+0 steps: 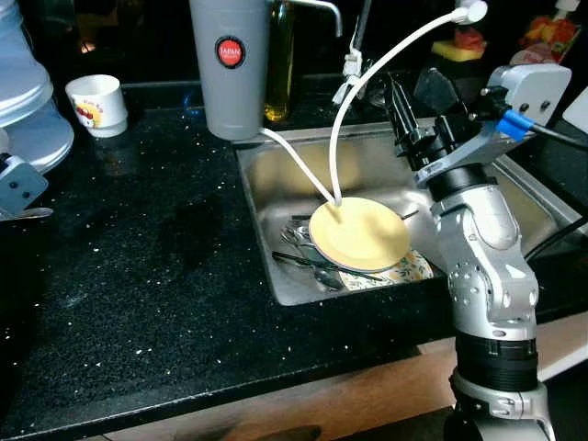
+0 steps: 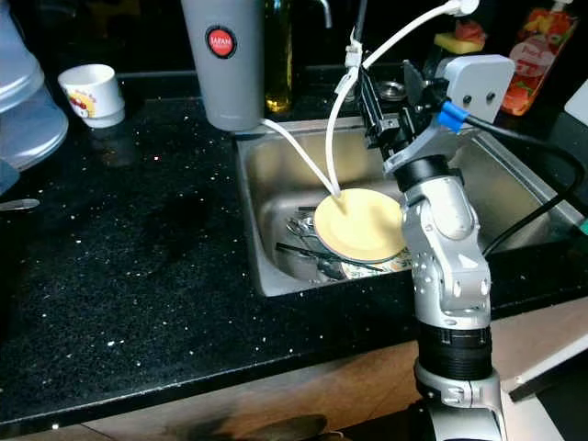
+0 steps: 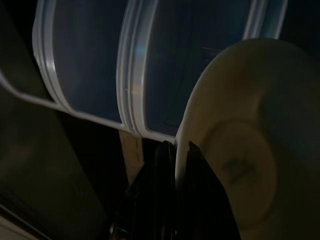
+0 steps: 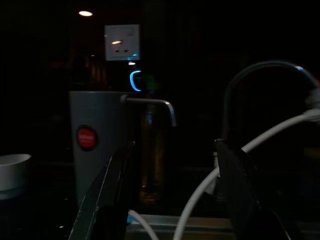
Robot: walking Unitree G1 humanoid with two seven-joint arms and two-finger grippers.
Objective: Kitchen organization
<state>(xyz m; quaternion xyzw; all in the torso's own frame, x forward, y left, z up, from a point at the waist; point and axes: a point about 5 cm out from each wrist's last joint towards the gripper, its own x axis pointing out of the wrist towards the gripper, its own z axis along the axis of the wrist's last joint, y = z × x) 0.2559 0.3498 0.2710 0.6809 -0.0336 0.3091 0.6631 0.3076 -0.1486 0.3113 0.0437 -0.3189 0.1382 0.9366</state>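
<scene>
Right gripper (image 4: 172, 190) jaws spread wide, nothing between them, hovering above the far side of the stainless steel sink (image 1: 276, 175), pointed toward the back wall. Left gripper (image 3: 176, 165) jaws pinched on the rim of a pale round bowl (image 3: 245, 150), held edge-on beside stacked translucent plastic containers (image 3: 100, 65); that arm sits far off at the counter's left edge. Key relation: the round yellow plate (image 1: 360, 232) lies in the sink, below and toward the robot from the right jaws, on a patterned plate (image 1: 404, 270) and loose metal cutlery (image 1: 308, 246). Right arm is clearly nearer, so I'd expect it to drop and tilt down for the rim. White hose (image 1: 367, 69) arcs down onto the plate, a snag risk. Grey cylindrical canister (image 1: 230, 64) on the black speckled counter (image 1: 138, 276) has a red round label; reads "JAPAN" I think, rest too small. White printed cup (image 1: 96, 103) far left.
</scene>
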